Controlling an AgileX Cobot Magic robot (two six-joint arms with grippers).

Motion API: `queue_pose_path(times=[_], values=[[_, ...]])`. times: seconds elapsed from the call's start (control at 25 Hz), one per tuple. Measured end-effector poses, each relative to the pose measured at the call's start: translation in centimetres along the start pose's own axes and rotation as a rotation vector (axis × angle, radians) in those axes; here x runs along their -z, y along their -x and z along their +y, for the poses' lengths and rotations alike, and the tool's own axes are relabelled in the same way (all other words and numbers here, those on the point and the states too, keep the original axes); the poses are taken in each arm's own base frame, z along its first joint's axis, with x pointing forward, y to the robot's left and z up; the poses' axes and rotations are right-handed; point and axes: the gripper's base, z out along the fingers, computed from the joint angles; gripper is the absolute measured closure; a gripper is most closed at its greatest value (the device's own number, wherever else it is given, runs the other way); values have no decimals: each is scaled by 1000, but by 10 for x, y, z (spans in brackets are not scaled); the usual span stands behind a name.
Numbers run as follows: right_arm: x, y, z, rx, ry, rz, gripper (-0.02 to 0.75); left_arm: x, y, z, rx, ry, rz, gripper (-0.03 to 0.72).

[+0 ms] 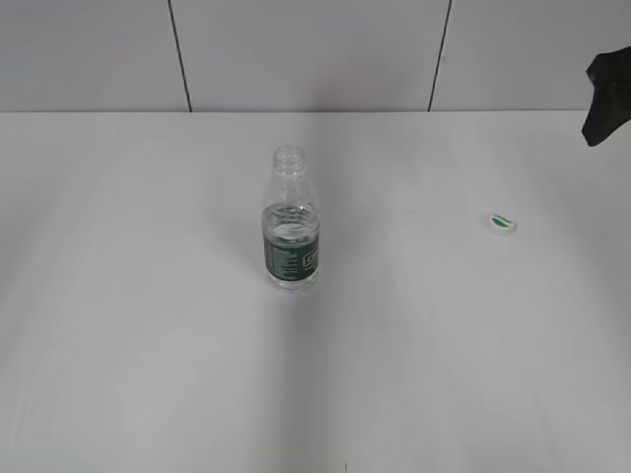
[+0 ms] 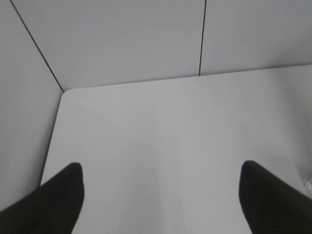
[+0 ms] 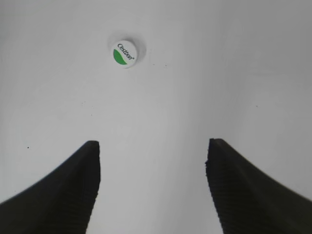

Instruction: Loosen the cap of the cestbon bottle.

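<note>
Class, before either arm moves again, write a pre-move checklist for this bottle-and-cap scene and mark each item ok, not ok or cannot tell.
1. cestbon bottle upright on the table: ok.
2. Cap off the bottle, lying on the table to its right: ok.
3. Left end effector open and empty: ok.
4. Right end effector open, with the cap ahead of it, untouched: ok.
5. Bottle's open neck undamaged: cannot tell.

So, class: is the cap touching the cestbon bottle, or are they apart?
Apart. The exterior view shows the cap lying on the table well right of the upright, open-necked cestbon bottle, with bare tabletop between them.
</note>
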Motion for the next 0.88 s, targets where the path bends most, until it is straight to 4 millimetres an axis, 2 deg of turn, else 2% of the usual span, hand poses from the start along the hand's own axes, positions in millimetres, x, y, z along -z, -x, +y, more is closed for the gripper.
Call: queue_pose_path(times=[0.2,0.36,0.56,0.88], values=[[0,0,0,0,-1,0,217,44,-37,0,-23,30,-69,98],[2,0,0,1,-4,-4,217,65,-80,-4,-18,29,-46,98],[11,-1,1,3,-10,-28,217,75,-127,-9,-8,17,-64,98],[21,-2,2,6,-15,-53,217,81,-166,-17,23,-34,-141,98]])
